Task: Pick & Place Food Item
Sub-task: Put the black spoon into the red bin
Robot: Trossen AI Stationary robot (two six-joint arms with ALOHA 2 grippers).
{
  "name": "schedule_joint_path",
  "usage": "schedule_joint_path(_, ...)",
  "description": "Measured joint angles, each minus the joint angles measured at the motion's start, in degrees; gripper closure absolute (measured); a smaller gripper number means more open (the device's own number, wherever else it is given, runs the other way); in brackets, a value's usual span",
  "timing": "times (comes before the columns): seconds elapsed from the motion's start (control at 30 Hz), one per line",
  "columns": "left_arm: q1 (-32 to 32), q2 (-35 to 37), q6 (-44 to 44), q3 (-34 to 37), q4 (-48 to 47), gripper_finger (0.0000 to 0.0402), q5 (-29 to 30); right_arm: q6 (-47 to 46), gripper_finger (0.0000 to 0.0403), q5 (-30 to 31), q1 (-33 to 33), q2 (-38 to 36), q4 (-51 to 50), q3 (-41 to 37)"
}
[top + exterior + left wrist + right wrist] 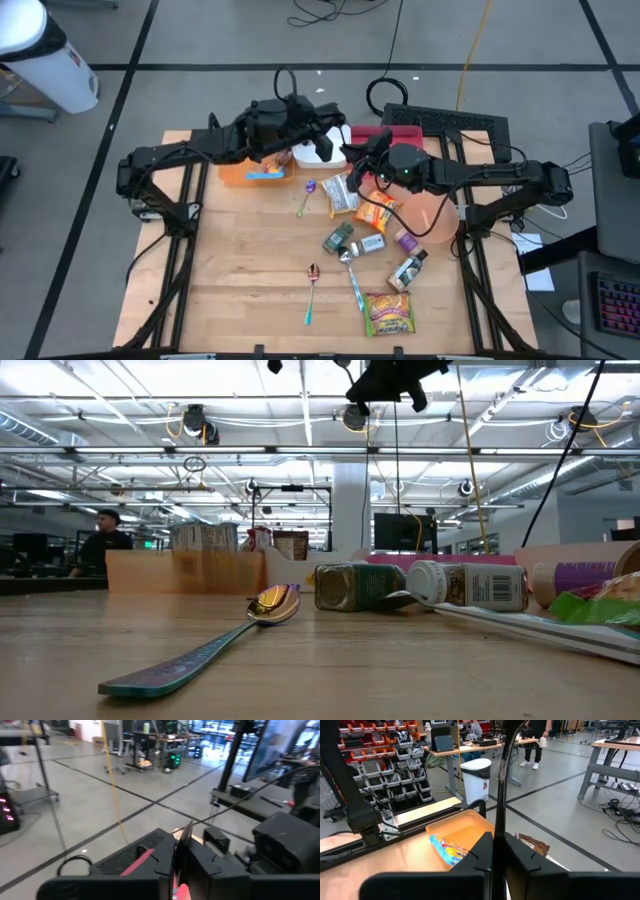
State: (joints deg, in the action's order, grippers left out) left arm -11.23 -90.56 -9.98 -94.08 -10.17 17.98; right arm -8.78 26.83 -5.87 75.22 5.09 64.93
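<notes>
Food items lie mid-table: a silver-grey snack bag [340, 194], an orange packet [376, 210] and a green-yellow packet [388, 313]. A blue-yellow packet [265, 173] lies in an orange tray [235, 175]; both also show in the right wrist view [445, 851]. My left gripper [335, 135] is shut on a thin dark utensil, raised over the trays at the far edge; its fingers show in the left wrist view [180, 862]. My right gripper [357, 152] is shut on the same utensil, raised close beside it, over the table's far middle, and points toward the orange tray [497, 855].
A white tray [312, 150] and a red tray [395, 133] stand at the far edge, an orange bowl [437, 215] at the right. Spice jars [340, 238], a purple bottle [405, 240] and spoons [312, 288] lie mid-table. A person [100, 540] shows in the room behind.
</notes>
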Motion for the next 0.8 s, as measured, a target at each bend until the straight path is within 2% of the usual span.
schedule_joint_path(0.3,-1.48,0.04,-1.10,-0.02,-0.02,0.0300,-7.07,-1.48,0.0400,-2.92,-0.02,-0.02,0.14,-0.02)
schedule_joint_path(0.57,-1.65,0.20,-0.95,-0.02,0.01,0.0228,-7.73,-2.33,0.0400,-4.70,-0.04,-1.41,-0.03,-0.02)
schedule_joint_path(0.7,-1.65,1.21,3.81,-0.71,-1.43,0.0211,-7.71,-1.67,0.0400,-5.26,-0.62,-3.64,-1.35,-0.02)
schedule_joint_path(0.8,-1.69,3.30,6.41,-1.93,-3.18,0.0207,-7.73,-1.52,0.0400,-9.20,-2.47,-5.93,-5.36,-0.02)
